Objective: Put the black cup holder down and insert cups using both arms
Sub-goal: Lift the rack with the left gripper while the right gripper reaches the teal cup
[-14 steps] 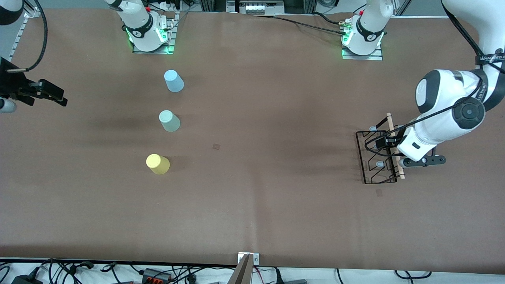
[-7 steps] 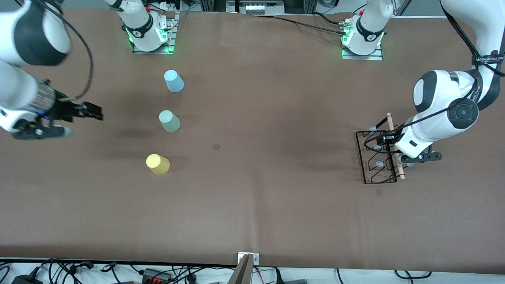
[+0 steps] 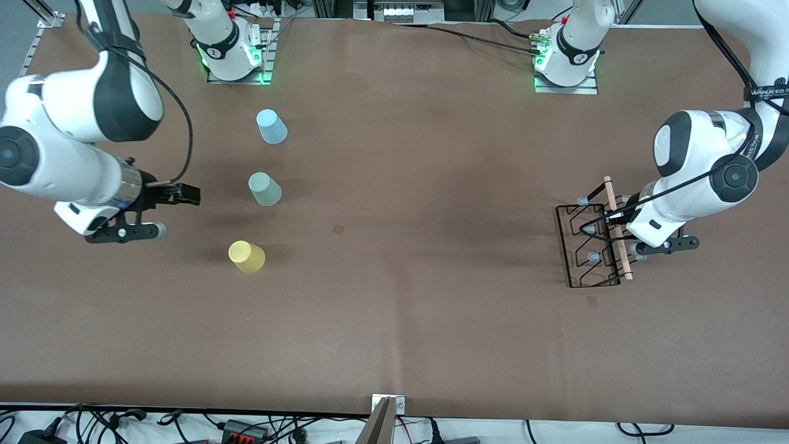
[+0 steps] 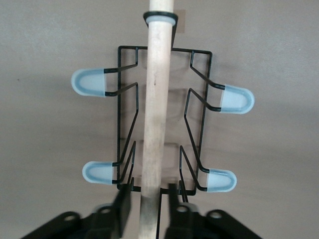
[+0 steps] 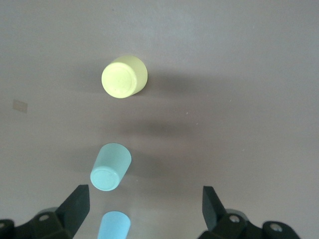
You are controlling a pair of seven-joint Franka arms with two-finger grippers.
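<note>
Brown covering spans the whole tabletop (image 3: pixel 394 320), with my two arm bases along the edge farthest from the front camera.

Left arm (image 3: pixel 703 166): reaches down at its own end of the tabletop. My left claw (image 4: pixel 148 199) sits at the black cup holder (image 3: pixel 588 246), its two fingers (image 4: pixel 122 206) on either side of the light wooden rod (image 4: pixel 155 99), still closing in on it. The rod runs along the top of the wire frame; four of the grey-tipped pegs (image 4: pixel 89 82) show in the left wrist view, two to each side of the rod. The holder stands on the tabletop, well apart from the cups.

Right arm (image 3: pixel 74 142): reaches out over its own end of the tabletop. My right claw (image 5: pixel 144 204) hangs above the surface with fingers spread wide and nothing between them, still well short of the mint green cup (image 3: pixel 265 189).

Cups, all upside down on the tabletop, in a row toward the right arm's end:
- light blue cup (image 3: pixel 272 126), farthest from the front camera
- mint green cup, in the middle
- yellow cup (image 3: pixel 246 256), nearest to the front camera

The three stand apart from one another, none touching.
</note>
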